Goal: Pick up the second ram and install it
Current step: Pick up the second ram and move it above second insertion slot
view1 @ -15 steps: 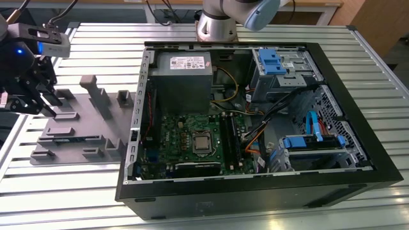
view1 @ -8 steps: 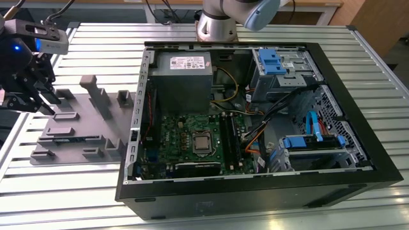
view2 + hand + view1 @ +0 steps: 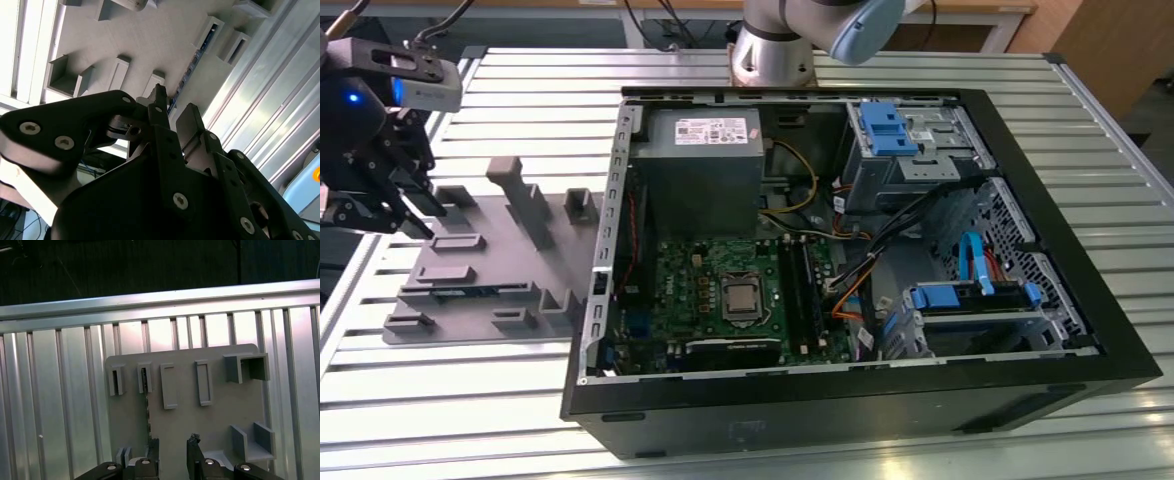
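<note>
Fingers released, the gripper hovers above the grey holder tray, the second ram on edge just beside its tips.

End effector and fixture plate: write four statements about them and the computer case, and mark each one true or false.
1. The end effector hangs above the grey fixture plate. True.
2. The end effector is shut on the second ram. False: its fingers stand apart with nothing between them.
3. The second ram stands on edge in a slot of the grey fixture plate. True.
4. The computer case has its side panel on. False: it lies open, and the green motherboard shows inside.
</note>
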### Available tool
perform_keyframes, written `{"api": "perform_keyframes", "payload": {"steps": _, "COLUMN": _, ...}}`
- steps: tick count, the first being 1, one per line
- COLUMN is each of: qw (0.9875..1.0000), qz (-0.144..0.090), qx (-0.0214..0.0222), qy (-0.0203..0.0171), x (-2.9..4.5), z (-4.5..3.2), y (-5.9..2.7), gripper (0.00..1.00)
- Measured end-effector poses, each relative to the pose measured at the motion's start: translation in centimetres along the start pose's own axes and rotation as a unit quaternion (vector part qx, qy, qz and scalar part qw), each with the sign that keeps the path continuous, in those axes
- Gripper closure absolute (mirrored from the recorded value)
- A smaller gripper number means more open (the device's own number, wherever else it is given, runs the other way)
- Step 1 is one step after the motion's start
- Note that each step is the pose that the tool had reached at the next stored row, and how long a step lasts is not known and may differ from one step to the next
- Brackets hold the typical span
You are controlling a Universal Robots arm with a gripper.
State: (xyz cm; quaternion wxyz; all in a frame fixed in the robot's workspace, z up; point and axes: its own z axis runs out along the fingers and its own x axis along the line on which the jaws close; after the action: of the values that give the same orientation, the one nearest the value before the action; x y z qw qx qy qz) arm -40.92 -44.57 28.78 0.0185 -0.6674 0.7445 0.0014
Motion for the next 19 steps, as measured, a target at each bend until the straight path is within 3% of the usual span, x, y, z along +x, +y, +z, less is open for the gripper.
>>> {"api": "perform_keyframes", "payload": {"steps": 19, "qw": 1.0, "qz": 0.0, "qx": -0.0004, "qy": 0.0006, "x": 0.28, "z": 0.45, "y": -0.02, "gripper": 0.64}}
